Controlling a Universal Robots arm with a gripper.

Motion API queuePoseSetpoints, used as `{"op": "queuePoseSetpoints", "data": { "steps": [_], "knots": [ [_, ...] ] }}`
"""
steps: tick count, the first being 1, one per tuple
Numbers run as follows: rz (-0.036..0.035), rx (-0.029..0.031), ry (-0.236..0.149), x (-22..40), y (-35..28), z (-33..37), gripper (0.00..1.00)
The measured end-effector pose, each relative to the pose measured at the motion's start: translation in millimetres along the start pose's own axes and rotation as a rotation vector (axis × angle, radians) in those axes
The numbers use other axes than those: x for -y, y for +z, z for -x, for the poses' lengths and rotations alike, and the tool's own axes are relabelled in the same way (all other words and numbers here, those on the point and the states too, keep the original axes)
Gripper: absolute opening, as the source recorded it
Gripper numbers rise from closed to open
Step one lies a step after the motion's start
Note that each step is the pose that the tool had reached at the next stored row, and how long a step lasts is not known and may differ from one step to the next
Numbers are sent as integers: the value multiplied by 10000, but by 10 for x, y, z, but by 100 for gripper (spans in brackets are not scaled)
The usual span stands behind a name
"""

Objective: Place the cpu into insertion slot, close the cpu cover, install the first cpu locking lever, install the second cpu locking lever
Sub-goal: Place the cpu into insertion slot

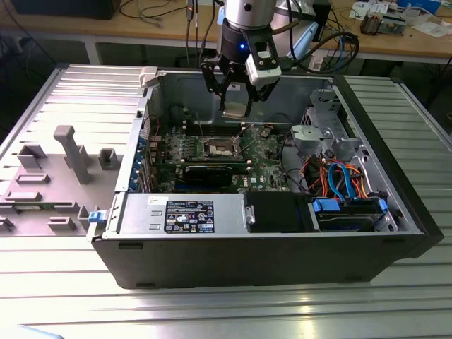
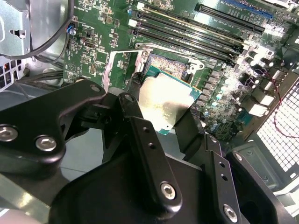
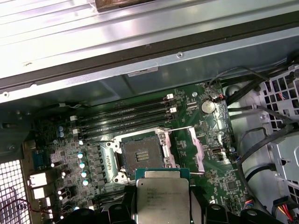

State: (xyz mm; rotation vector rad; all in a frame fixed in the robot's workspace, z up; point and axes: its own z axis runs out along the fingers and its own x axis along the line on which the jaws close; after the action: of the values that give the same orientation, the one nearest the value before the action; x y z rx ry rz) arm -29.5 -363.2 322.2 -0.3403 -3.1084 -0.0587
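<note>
- The jaws are closed on the cpu (image 2: 166,102). A black finger (image 2: 149,154) sits on each of two opposite edges, and the metal face is turned towards the wrist.
- The cpu hangs in the air above the board (image 3: 215,135), clear of the slot (image 3: 140,156). The slot lies bare, with its dark centre exposed.
- My main worry is alignment. In the first wrist view the cpu's outline sits off to one side of the slot rather than over it. Coming down from there, I judge it would catch a corner on the silver rim or press on the contacts.
- I can't tell from here whether the chip's notches match the slot, and a wrong rotation would keep it from seating.
- The grip is on thin edges only, so a knock could tilt or drop the chip onto the board.
- The cover (image 3: 196,149) looks swung open just beside the slot. I think a finger passing close could snag it or the thin wire levers nearby.
- The memory slots (image 3: 126,116) run along the slot's other side, which leaves the fingers little room.
- In the exterior view the arm (image 1: 247,14) reaches down from above into the open case (image 1: 282,261) with its wrist pointing at the board. The cpu is held above the slot, on the side towards the case's back wall.
- The case lies on its side on the ribbed desk (image 1: 395,304).
</note>
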Motion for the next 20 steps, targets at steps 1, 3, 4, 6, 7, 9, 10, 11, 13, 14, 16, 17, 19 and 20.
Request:
{"op": "queuePoseSetpoints", "data": {
  "steps": [1,3,4,6,7,9,10,11,13,14,16,17,19,20],
  "knots": [
    [0,0,5,0,0,0,55],
    [0,1,19,0,0,0,55],
    [1,1,28,0,0,0,55],
    [1,2,41,0,0,0,55],
    [0,2,49,0,0,0,55],
    [1,2,71,0,0,0,55],
    [1,2,78,0,0,0,55],
    [2,3,85,0,0,0,55],
    [2,3,102,0,0,0,55],
    [2,4,107,0,0,0,55],
    [3,5,136,0,0,0,55],
    [3,5,146,0,0,0,55],
    [3,5,157,0,0,0,55],
    [3,6,166,0,0,0,55]
  ]
}}
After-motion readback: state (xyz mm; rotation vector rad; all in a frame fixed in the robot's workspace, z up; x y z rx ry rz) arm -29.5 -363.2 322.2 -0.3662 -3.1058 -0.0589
